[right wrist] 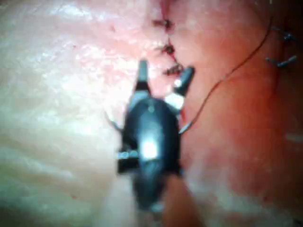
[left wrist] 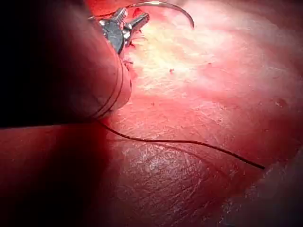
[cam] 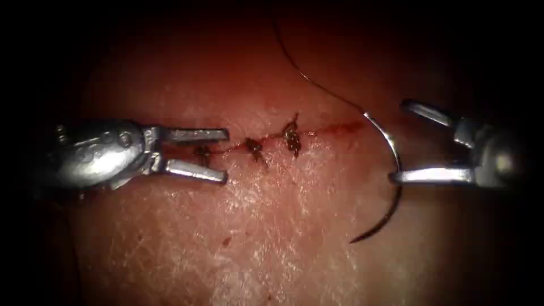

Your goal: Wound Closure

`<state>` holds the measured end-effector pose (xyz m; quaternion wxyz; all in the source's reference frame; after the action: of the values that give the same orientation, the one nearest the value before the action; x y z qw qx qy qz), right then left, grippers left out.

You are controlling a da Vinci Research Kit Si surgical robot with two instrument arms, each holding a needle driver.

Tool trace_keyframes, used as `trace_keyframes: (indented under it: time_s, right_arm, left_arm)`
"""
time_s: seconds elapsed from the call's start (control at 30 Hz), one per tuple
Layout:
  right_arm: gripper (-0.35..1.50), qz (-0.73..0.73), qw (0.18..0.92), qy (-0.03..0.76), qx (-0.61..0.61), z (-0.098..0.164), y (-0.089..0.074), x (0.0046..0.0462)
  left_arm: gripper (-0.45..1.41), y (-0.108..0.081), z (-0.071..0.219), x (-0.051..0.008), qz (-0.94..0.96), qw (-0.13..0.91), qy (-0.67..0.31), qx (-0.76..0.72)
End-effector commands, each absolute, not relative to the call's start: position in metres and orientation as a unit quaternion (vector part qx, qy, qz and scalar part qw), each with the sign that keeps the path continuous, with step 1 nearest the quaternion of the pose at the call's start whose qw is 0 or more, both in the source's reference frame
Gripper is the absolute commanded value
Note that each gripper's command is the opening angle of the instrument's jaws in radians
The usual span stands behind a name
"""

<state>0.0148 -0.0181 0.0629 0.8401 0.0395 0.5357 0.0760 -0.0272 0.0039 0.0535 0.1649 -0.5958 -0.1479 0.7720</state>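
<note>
The cut [cam: 328, 129] runs left to right across the tissue [cam: 294, 226], with three dark knots [cam: 255, 147] on its left part and red fluid along its right part. My left tool [cam: 225, 156] stands open over the leftmost knot and holds nothing. The curved needle [cam: 395, 158] lies on the tissue just past the right end of the cut, tip low, and is not in the tissue. My right tool [cam: 398, 141] is wide open; its lower jaw's tip touches the needle's mid-curve without gripping it. Thread [cam: 317, 85] leads from the needle's upper end toward the back.
A loose length of thread [left wrist: 189, 142] lies across the tissue beside the left shaft. The right wrist view has my open right tool [right wrist: 165, 68] near the knots [right wrist: 165, 47], thread [right wrist: 227, 73] beside it, and short cut thread ends [right wrist: 284, 35].
</note>
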Motion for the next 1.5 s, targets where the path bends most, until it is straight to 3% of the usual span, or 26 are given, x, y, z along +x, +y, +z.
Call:
trace_keyframes:
  time_s: [0.03, 0.37, 0.93, 1.5]
  right_arm:
    - [0.97, 0.076, 0.839, 0.537, 0.040, 0.063, -0.019, 0.0156]
    - [1.18, 0.075, 0.843, 0.531, 0.042, 0.063, -0.019, 0.0158]
    - [1.19, 0.087, 0.857, 0.507, 0.037, 0.063, -0.019, 0.0131]
    - [1.19, 0.089, 0.864, 0.494, 0.036, 0.063, -0.019, 0.0139]
  left_arm:
    - [0.46, 0.004, 0.054, -0.0277, 0.772, 0.165, -0.148, -0.596]
    - [0.50, 0.004, 0.054, -0.0279, 0.772, 0.172, -0.149, -0.594]
    - [0.80, 0.000, 0.053, -0.0352, 0.819, 0.248, -0.157, -0.493]
    - [0.78, -0.003, 0.057, -0.0438, 0.854, 0.298, -0.120, -0.410]
